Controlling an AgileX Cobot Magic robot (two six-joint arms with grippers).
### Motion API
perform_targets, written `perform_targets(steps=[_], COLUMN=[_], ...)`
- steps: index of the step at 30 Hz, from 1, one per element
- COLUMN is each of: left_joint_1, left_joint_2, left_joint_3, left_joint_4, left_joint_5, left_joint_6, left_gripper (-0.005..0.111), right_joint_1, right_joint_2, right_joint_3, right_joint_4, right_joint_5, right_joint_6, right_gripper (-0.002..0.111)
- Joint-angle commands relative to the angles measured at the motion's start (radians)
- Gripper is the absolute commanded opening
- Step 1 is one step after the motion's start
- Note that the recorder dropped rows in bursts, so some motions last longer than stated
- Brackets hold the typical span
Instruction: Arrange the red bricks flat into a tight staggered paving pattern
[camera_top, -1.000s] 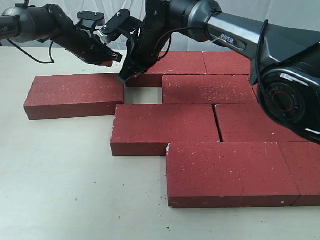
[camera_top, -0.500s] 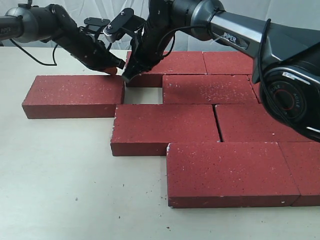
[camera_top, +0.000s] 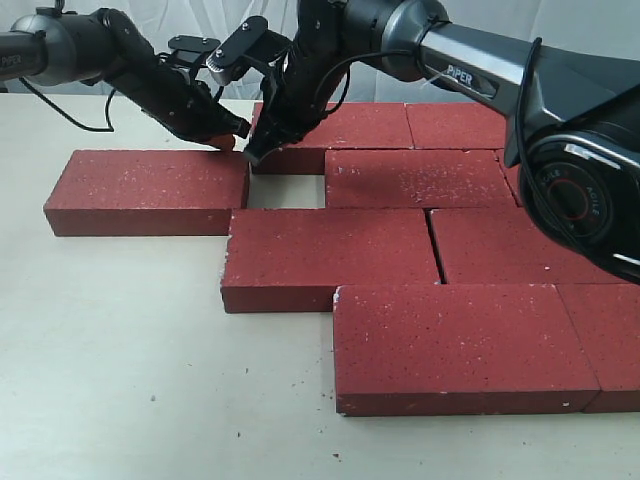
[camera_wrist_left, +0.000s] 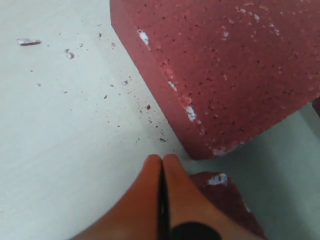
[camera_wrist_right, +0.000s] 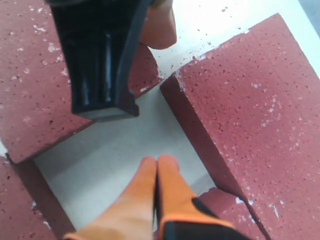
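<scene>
Several dark-red bricks lie flat in staggered rows, the nearest one (camera_top: 455, 340) at the front. One brick (camera_top: 145, 185) lies at the left, parted from its row neighbour (camera_top: 415, 178) by a bare gap (camera_top: 287, 192). My left gripper (camera_top: 232, 138) is shut and empty at that brick's far right corner. In its wrist view the left gripper (camera_wrist_left: 162, 159) points at the table beside a brick corner (camera_wrist_left: 225, 65). My right gripper (camera_top: 252, 157) is shut too and hangs over the gap's far edge. The right wrist view shows the right gripper (camera_wrist_right: 157, 161) over bare table between two bricks (camera_wrist_right: 250, 100).
The pale table (camera_top: 120, 350) stretches open at the front left, with crumbs scattered on it. The right arm's black elbow joint hangs over the bricks at the right. The left gripper's black body (camera_wrist_right: 100, 60) crowds the right wrist view.
A second ago both grippers shifted slightly at the left brick's far corner, and that brick's left end slid a little leftward. Nothing has moved in the last half second.
</scene>
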Motion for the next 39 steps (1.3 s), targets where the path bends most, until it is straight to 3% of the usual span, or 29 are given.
perform_targets(steps=[1,8,15,20,25,30,35,39], left_joint_1=[-0.005,0.054,0.184,0.272,0.329,0.337,0.335,0.337], left_joint_2=[-0.012,-0.107,-0.278,-0.365,-0.419,-0.433,-0.433,-0.433], left_joint_3=[-0.001,-0.018,0.004,0.125,0.294,0.455,0.584,0.655], left_joint_4=[-0.015,0.029,0.264,0.427,0.427,0.448,0.338,0.343], left_joint_5=[0.008,0.015,0.164,0.206,0.18,0.069,-0.159,-0.268], left_joint_6=[-0.001,-0.003,-0.165,-0.284,-0.318,-0.373,-0.364,-0.334], left_gripper=[0.0,0.0,0.0,0.0,0.0,0.0,0.0,0.0], right_joint_1=[-0.007,-0.007,-0.008,-0.038,-0.069,-0.119,-0.178,-0.178], right_joint_2=[-0.004,-0.006,-0.017,-0.032,-0.075,-0.163,-0.306,-0.395], right_joint_3=[-0.001,-0.001,-0.001,-0.001,0.003,0.153,0.458,0.652], right_joint_4=[-0.004,-0.024,-0.03,-0.023,0.015,0.051,0.227,0.264], right_joint_5=[-0.005,0.001,0.053,0.115,0.17,0.148,-0.047,-0.153], right_joint_6=[0.0,0.002,0.028,0.07,0.081,0.089,0.013,-0.089], right_gripper=[-0.001,-0.001,-0.001,-0.001,-0.001,-0.001,-0.001,-0.001])
